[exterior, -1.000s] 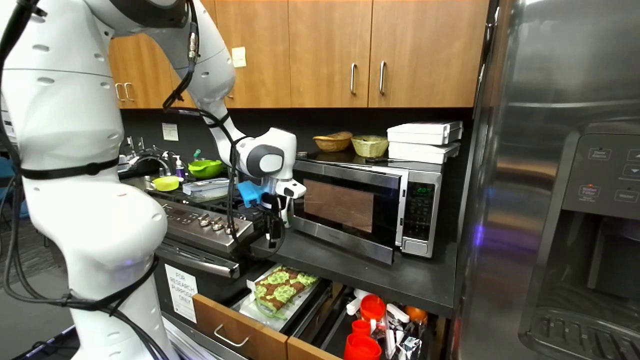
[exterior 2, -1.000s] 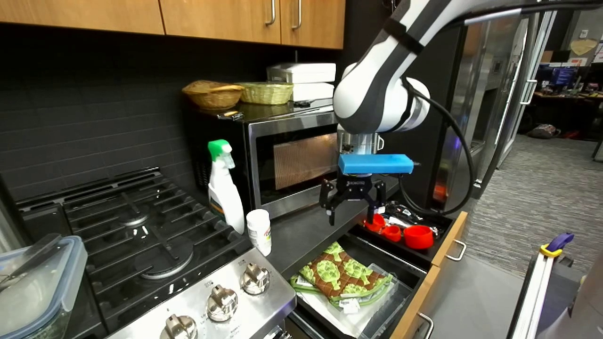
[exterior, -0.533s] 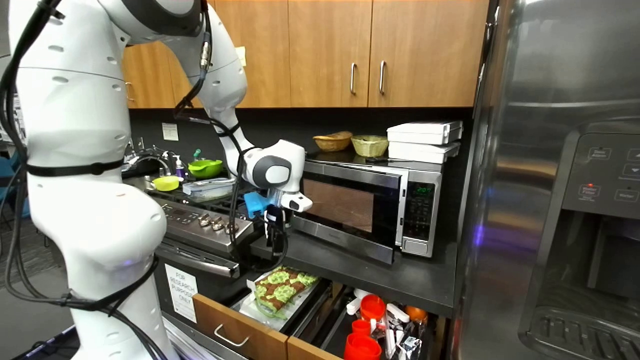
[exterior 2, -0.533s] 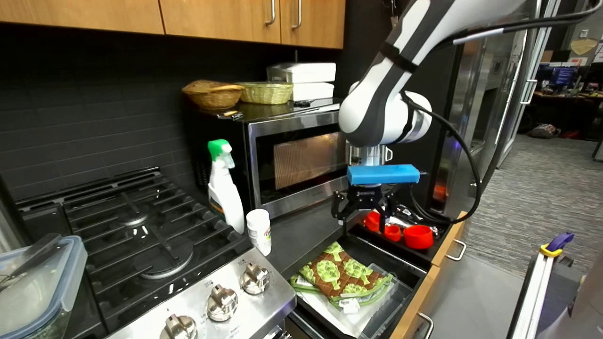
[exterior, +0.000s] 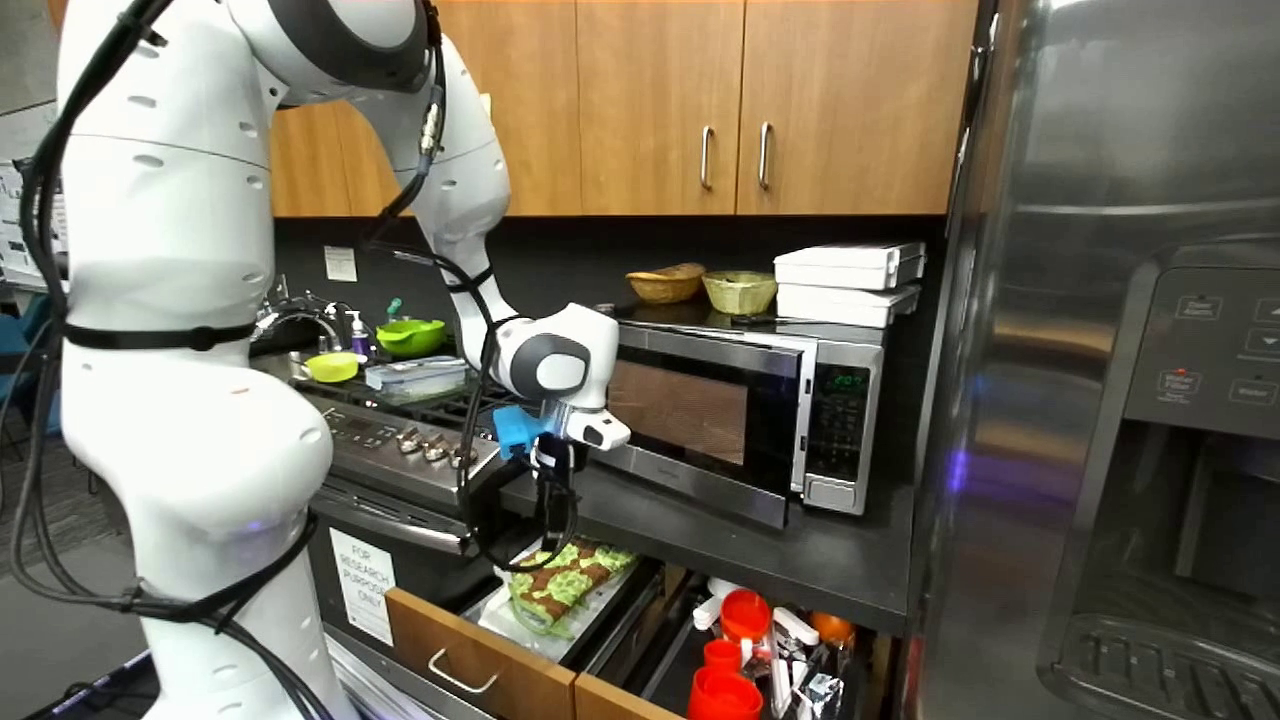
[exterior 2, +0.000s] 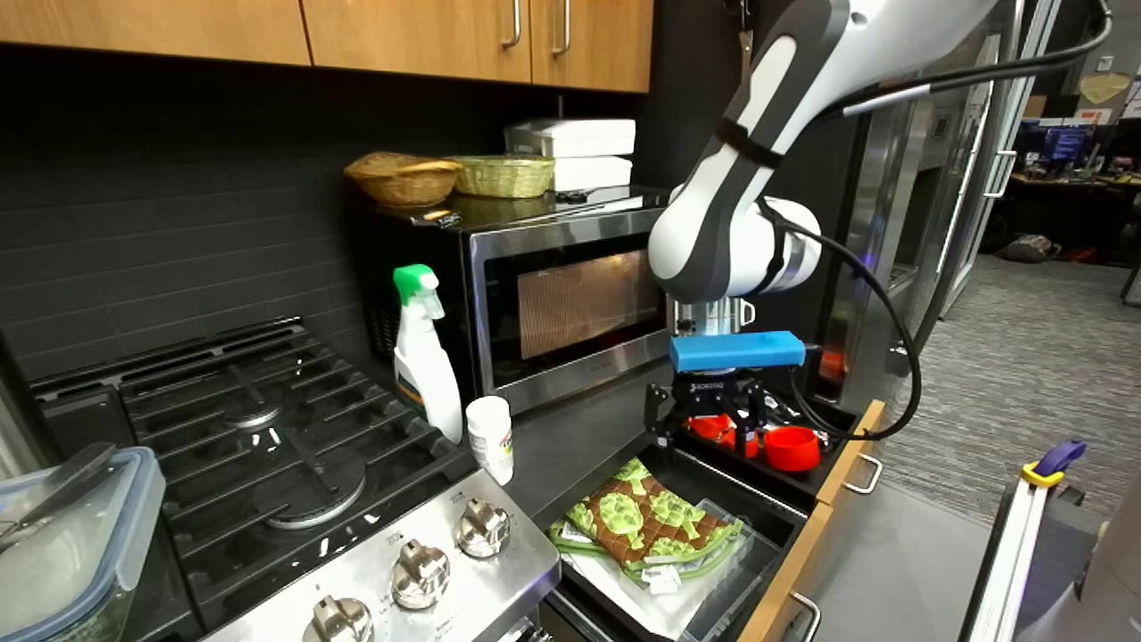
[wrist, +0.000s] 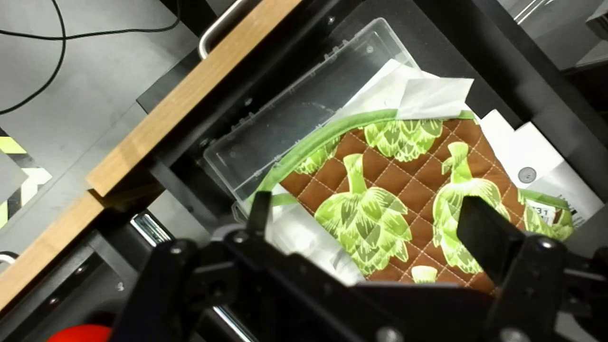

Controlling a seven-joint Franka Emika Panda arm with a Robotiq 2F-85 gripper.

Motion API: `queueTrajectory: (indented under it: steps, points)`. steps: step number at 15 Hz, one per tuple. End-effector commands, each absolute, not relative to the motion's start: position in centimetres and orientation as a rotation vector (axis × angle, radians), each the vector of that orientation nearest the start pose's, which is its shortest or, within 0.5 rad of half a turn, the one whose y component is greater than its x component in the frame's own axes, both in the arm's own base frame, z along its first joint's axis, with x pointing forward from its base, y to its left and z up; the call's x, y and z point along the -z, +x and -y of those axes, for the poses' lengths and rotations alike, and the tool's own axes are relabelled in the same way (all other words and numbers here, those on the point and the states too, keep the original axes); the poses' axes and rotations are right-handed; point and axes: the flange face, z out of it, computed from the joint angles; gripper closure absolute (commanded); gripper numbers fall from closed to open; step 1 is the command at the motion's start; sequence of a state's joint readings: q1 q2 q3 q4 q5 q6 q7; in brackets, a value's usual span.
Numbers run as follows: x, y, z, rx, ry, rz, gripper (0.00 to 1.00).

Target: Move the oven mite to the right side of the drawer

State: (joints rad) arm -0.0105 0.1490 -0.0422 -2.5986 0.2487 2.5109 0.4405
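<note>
Oven mitt [wrist: 408, 194], quilted brown with green artichokes, lies inside the drawer [wrist: 190, 93] over a clear tray [wrist: 289, 116] and a white sheet [exterior 2: 635, 606]; taking right as one faces the front, a dark strip shows between it and the drawer's right wall. Above the drawer hangs the claw [exterior 2: 704, 441], jaws spread wide, holding nothing, not yet touching the cloth. To pick up well, come straight down and pinch the green bound edge or a fold — flat quilting would likely slip. Go only as deep as the cloth, or the sheet and tray may come along; a second green edge underneath suggests another layer that could drag. Lift until the loose end hangs free, carry it toward the drawer's right wall, and lower it before letting go. Stop short of that wall: just past it, the neighboring drawer [exterior 2: 847, 464] holds red cups [exterior 2: 792, 448] a swinging mitt could catch. Farther back, the table [exterior 2: 570, 446] overhangs the drawer and carries the microwave [exterior 2: 579, 308] — so lift forward of that overhang.
</note>
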Motion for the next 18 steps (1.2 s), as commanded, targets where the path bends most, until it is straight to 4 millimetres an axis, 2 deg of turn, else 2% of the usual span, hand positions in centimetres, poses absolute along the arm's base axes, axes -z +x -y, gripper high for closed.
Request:
queueTrajectory:
  steps: [1, 5, 18]
  points:
    - [-17.4, 40.3, 4.0, -0.403, -2.845, -1.055, 0.00]
    - [-16.2, 39.9, 4.4, -0.427, -2.841, -0.987, 0.00]
    - [-12.1, 38.7, 3.0, -0.513, -2.859, -0.695, 0.00]
